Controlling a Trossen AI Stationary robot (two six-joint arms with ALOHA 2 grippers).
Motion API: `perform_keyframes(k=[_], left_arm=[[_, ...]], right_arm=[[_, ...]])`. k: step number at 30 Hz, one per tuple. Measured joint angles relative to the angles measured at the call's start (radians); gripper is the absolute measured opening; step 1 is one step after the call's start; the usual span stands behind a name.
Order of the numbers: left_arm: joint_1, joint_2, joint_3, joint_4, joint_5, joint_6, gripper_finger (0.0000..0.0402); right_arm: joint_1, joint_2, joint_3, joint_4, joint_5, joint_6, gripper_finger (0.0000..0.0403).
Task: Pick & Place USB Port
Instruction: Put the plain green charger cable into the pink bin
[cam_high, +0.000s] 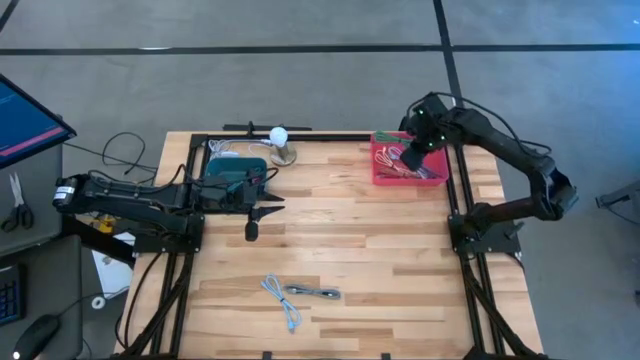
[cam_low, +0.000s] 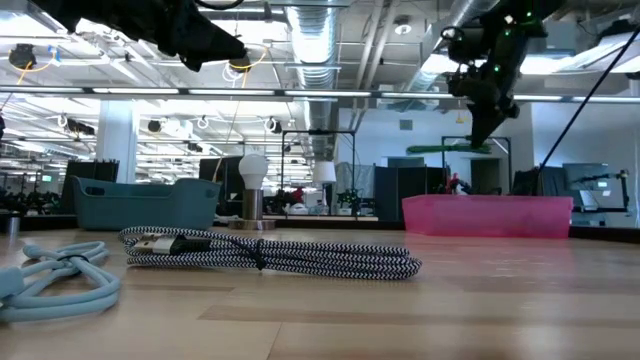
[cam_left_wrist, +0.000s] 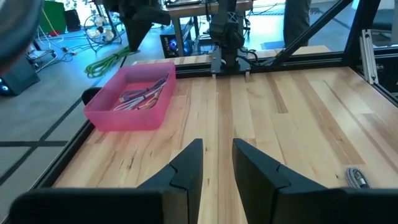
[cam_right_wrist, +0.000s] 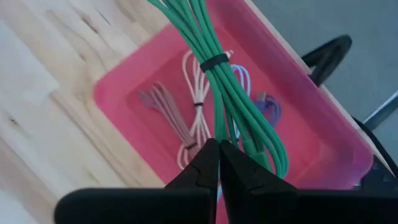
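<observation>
From above, the right gripper (cam_high: 410, 152) hangs over the pink bin (cam_high: 381, 176) near the tabletop's far right corner, while the left gripper (cam_high: 252, 231) sits over bare wood near the left edge, just in front of a teal bin (cam_high: 236, 166). A white bulb on a small stand (cam_high: 281, 142) is at the far edge beside the teal bin, and two cables lie near the front edge: a light blue cable (cam_high: 282, 302) and a black-and-white braided cable (cam_high: 314, 292) just beside it. At table height, the braided cable (cam_low: 270, 254) stretches across the foreground with the light blue cable (cam_low: 55, 280) next to it; the right gripper (cam_low: 487, 128) hangs in the air above the pink bin (cam_low: 487, 215) with a green cable (cam_low: 445, 148) sticking out sideways from it. The left wrist camera shows the left gripper's fingers (cam_left_wrist: 186, 168) partly apart with nothing between them, above bare wood, and the pink bin (cam_left_wrist: 130, 98) across the table. The right wrist camera shows the right gripper (cam_right_wrist: 219, 163) with its fingers pressed together on the bundled green cable (cam_right_wrist: 217, 68), held above the pink bin (cam_right_wrist: 124, 93), where pink, white and purple cables lie on its floor.
</observation>
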Motion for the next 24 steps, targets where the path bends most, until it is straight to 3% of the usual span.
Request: perform_keyframes(k=[9, 24], left_arm=[[0.000, 0.000, 0.000, 0.000, 0.000, 0.000, 0.0087], [0.000, 0.000, 0.000, 0.000, 0.000, 0.000, 0.0087]], right_arm=[[-0.082, 0.101, 0.000, -0.003, -0.055, -0.023, 0.0000], [-0.103, 0.347, -0.001, -0.013, -0.055, -0.038, 0.0000]])
